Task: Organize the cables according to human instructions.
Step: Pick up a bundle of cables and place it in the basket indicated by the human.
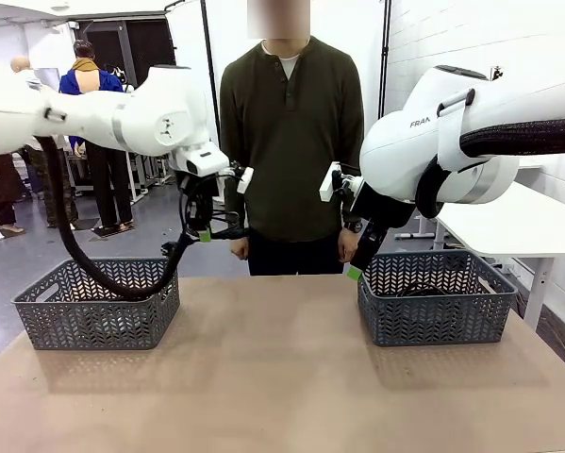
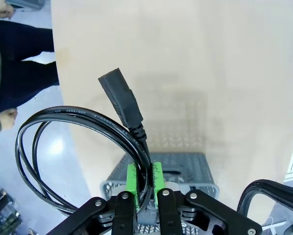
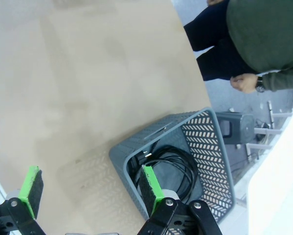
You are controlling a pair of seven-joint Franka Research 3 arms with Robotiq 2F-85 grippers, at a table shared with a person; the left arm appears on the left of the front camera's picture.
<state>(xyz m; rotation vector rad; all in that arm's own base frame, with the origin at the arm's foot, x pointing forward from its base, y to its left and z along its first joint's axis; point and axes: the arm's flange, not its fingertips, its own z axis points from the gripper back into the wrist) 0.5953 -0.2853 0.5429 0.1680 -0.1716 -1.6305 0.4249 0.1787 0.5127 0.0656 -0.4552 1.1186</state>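
My left gripper [image 1: 203, 232] hangs above the table just right of the left basket, shut on a coiled black cable [image 1: 227, 232]. In the left wrist view the gripper [image 2: 144, 180] pinches the cable [image 2: 36, 161] between its green pads; the coil loops off to one side and the black plug [image 2: 119, 98] sticks up past the fingertips. My right gripper [image 1: 357, 264] stands open and holds nothing, at the near left corner of the right basket [image 1: 438, 311]. In the right wrist view, behind the right-hand finger of that gripper [image 3: 90, 191], another coiled cable [image 3: 173, 164] lies inside this basket [image 3: 210, 147].
A grey mesh basket [image 1: 98, 307] stands at the table's left, and appears under my left fingers as a grey basket [image 2: 197, 169]. A person in a dark green shirt stands at the far edge with both hands [image 1: 240, 247] down. The brown table top [image 1: 273, 377] lies bare between the baskets.
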